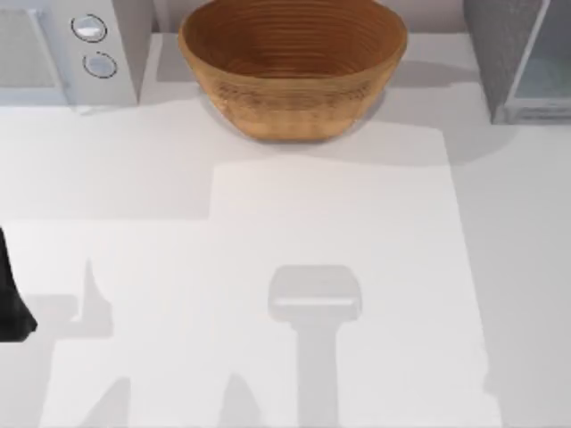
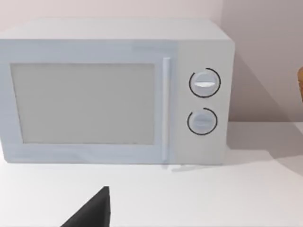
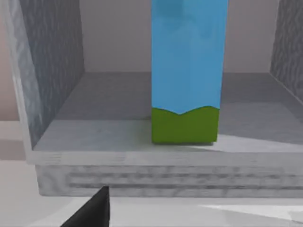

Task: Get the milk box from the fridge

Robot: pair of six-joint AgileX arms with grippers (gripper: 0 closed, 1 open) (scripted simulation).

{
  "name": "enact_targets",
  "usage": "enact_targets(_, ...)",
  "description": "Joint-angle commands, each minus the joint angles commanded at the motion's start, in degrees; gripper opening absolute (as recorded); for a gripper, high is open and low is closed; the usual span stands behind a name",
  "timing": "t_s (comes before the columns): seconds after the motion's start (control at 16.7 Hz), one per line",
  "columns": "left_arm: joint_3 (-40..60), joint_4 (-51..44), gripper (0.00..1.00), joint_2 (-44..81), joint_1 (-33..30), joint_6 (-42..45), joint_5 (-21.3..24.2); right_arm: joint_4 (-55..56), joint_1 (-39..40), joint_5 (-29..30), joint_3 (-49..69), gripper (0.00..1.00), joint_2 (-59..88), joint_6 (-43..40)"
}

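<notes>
One carton to fetch: the milk box [image 3: 187, 75], a tall rectangular pack with light blue sides and a green band at its base, stands upright on the floor of the open fridge [image 3: 52, 71], the dark grey speckled cabinet at the table's [image 1: 268, 223] far right corner. In my right wrist view the box sits a little back from the fridge's front lip, well apart from both side walls, top out of frame. My right gripper [image 3: 92, 210] is in front of the fridge opening, low, facing the carton; only one dark fingertip is visible, so I cannot tell how wide it is. My left gripper [image 2: 90, 213] is parked near the table's left edge, facing the white microwave-like appliance with two round knobs [image 2: 113, 90] at the far left corner; its width I cannot tell either. A round wicker bowl [image 1: 293, 62] sits at the middle of the far edge. Handling guess: carton is light, walls fairly stiff but will dent if squeezed hard, finish probably slick. Best hold is across the two flat blue sides around mid-height, above the green band, moderate force, then draw straight out over the lip.
</notes>
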Motion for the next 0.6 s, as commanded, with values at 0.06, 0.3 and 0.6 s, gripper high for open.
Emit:
enact_targets(0.06,0.00,0.00,1.00,0.00,0.00,0.00,0.00,2.27,-0.76,-0.72,0.27,1.00,2.46,0.04)
enact_targets(0.3,0.00,0.00,1.00,0.00,0.00,0.00,0.00,6.01,-2.06,-1.95,0.75,1.00,6.66,0.12)
enact_targets(0.6,0.00,0.00,1.00,0.00,0.00,0.00,0.00,5.79,-1.76,-1.80,0.65,1.00,6.61,0.10)
